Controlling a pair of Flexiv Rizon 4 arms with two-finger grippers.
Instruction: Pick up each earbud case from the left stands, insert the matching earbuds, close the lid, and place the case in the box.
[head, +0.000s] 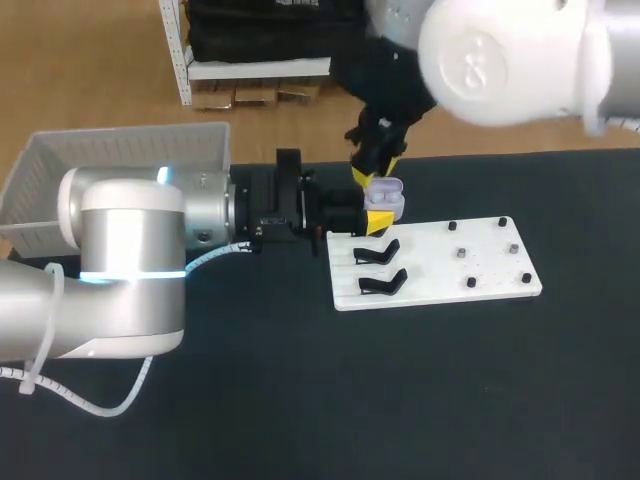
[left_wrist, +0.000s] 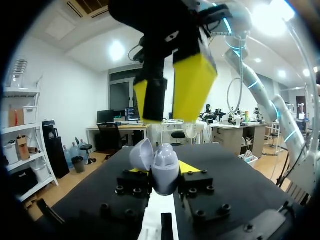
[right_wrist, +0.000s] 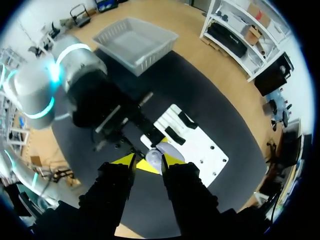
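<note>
A lavender earbud case (head: 389, 201) with its lid swung open is held above the table, at the far left corner of the white stand board (head: 470, 272). My left gripper (head: 377, 207) comes in level from the left and is shut on the case (left_wrist: 165, 169), a yellow tip on each side of it. My right gripper (head: 377, 168) hangs straight above the open case, fingers a little apart and empty. In the left wrist view the right gripper (left_wrist: 170, 97) stands just over the lid. From the right wrist, the case (right_wrist: 161, 159) lies under my right gripper (right_wrist: 148, 161).
Three black clip stands (head: 380, 268) sit on the board's left side, with small black pegs (head: 470, 282) on its right side. A white mesh basket (head: 130, 160) stands at the table's far left, behind my left arm (head: 130, 265). The near part of the black table (head: 400, 400) is bare.
</note>
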